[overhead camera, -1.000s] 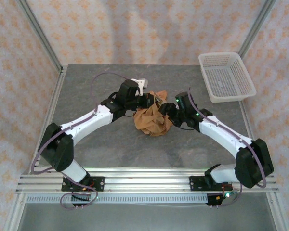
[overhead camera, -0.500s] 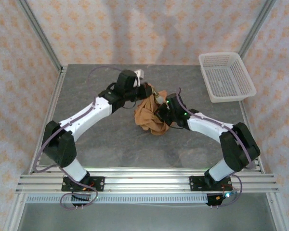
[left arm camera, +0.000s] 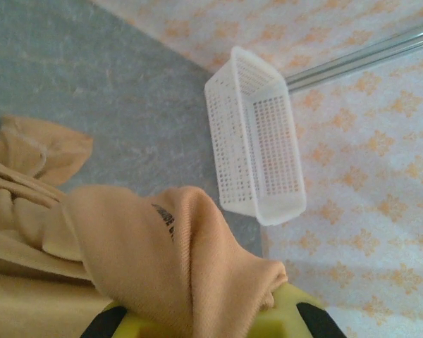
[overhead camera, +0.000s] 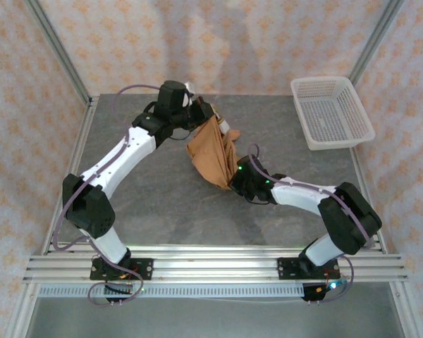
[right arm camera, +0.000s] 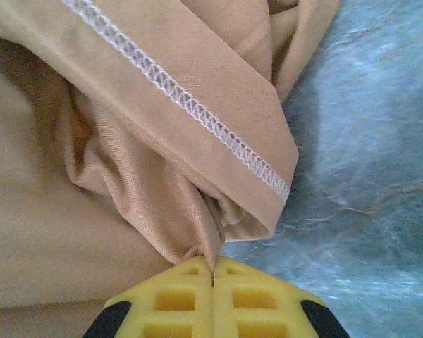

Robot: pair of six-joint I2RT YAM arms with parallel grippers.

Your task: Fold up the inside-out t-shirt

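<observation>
- The orange-tan t-shirt (overhead camera: 208, 151) lies bunched near the middle of the grey table (overhead camera: 141, 204). It is drawn into a slanting band from 11 o'clock down to 5 o'clock. Its sleeves, neck and outline cannot be made out in the crumple.
- The left gripper (overhead camera: 206, 116) is at the 11 o'clock end of the cloth, lifted above the table. The shirt's upper end hangs from it, and from above its fingertips are buried in fabric.
- In the left wrist view, a thick fold of the shirt drapes over the yellow fingers (left arm camera: 285, 320) and covers the gap between them. The jaws themselves are hidden, but they are closed on the cloth.
- A scrap of dark print (left arm camera: 165, 220) shows on that fold. It is half tucked into a crease and too small to read.
- The right gripper (overhead camera: 234, 184) sits low at the 5 o'clock end of the shirt. In the right wrist view its yellow pads (right arm camera: 176, 299) meet with no gap and pinch a thin tuck of cloth at their tips.
- Above that pinch, a hem with white overlock stitching (right arm camera: 176, 91) runs from 10 o'clock to 4 o'clock. The picture's left and top edges cut off the rest of the shirt.
- A white mesh basket (overhead camera: 331, 113) stands at the table's 2 o'clock corner, well apart from the shirt.
</observation>
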